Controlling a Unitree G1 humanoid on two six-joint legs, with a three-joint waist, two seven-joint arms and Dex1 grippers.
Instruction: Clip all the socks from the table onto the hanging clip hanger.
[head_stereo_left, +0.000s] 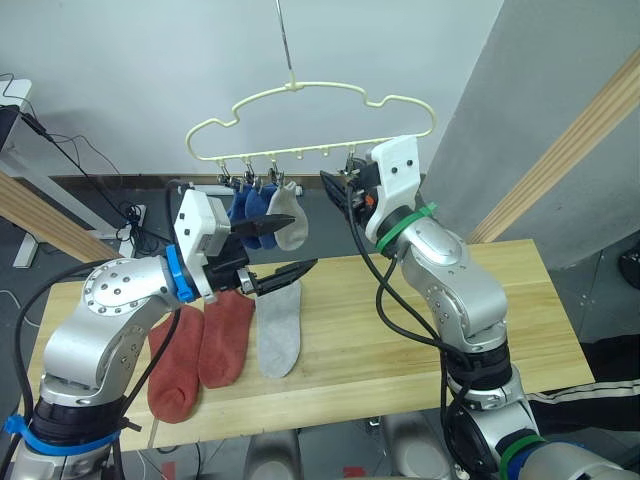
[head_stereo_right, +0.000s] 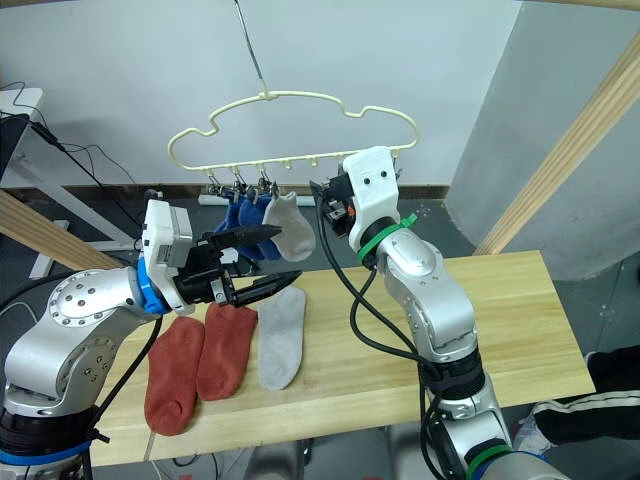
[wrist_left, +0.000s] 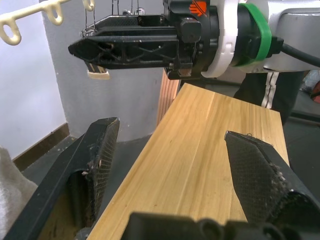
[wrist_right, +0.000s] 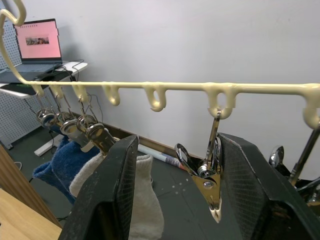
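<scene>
The pale-yellow clip hanger (head_stereo_left: 310, 125) hangs over the table's far edge. Two blue socks (head_stereo_left: 250, 208) and one light grey sock (head_stereo_left: 290, 218) are clipped to its left clips. On the table (head_stereo_left: 340, 345) lie two rust-red socks (head_stereo_left: 178, 360) (head_stereo_left: 228, 335) and a grey sock (head_stereo_left: 280, 330) side by side. My left gripper (head_stereo_left: 298, 245) is open and empty, hovering above the grey sock's far end. My right gripper (wrist_right: 180, 140) is raised to the hanger's row of clips and open, with a free metal clip (wrist_right: 211, 182) hanging between its fingers.
Slanted wooden beams stand to the right (head_stereo_left: 570, 150) and left (head_stereo_left: 40, 220) of the table. A desk with a laptop (wrist_right: 39, 42) and floor cables lie beyond the far left. The table's right half (head_stereo_left: 530, 300) is bare wood.
</scene>
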